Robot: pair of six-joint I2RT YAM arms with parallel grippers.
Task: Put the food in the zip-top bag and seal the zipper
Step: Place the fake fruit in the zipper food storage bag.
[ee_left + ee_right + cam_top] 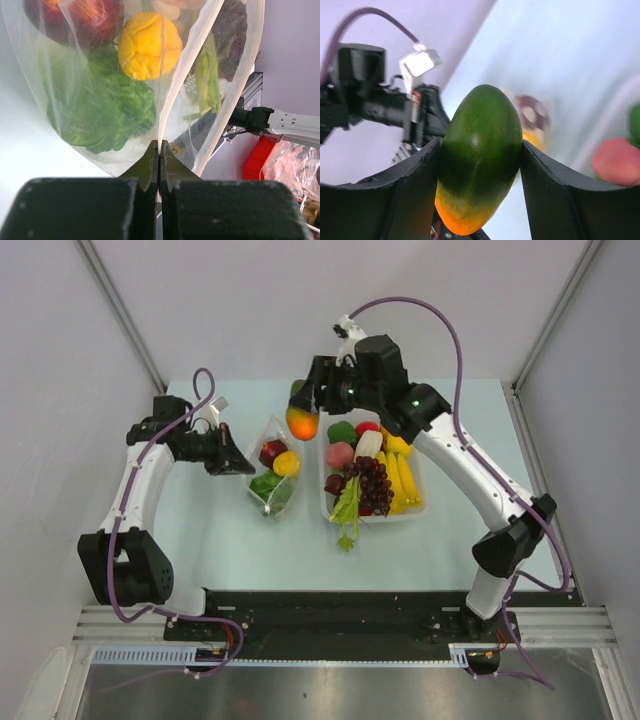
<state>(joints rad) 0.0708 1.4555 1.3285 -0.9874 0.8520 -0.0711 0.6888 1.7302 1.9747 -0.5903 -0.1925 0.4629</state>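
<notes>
The clear zip-top bag (270, 478) is open, its rim held up off the table, and holds a dark red fruit (272, 451), a yellow fruit (287, 463) and the green lettuce (268, 486). My left gripper (232, 462) is shut on the bag's zipper rim (161, 131) at its left side. My right gripper (303, 412) is shut on a green and orange mango (480, 155) and holds it up to the right of the bag's far end. The bag's contents show in the left wrist view: red fruit (75, 20), yellow fruit (149, 45), lettuce (107, 112).
A white tray (415, 510) stands right of the bag with purple grapes (372, 483), bananas (400, 480), a pink fruit (340, 454), a green fruit (342, 432) and a leafy stalk (347, 512). Grey walls close in the table at the back and sides.
</notes>
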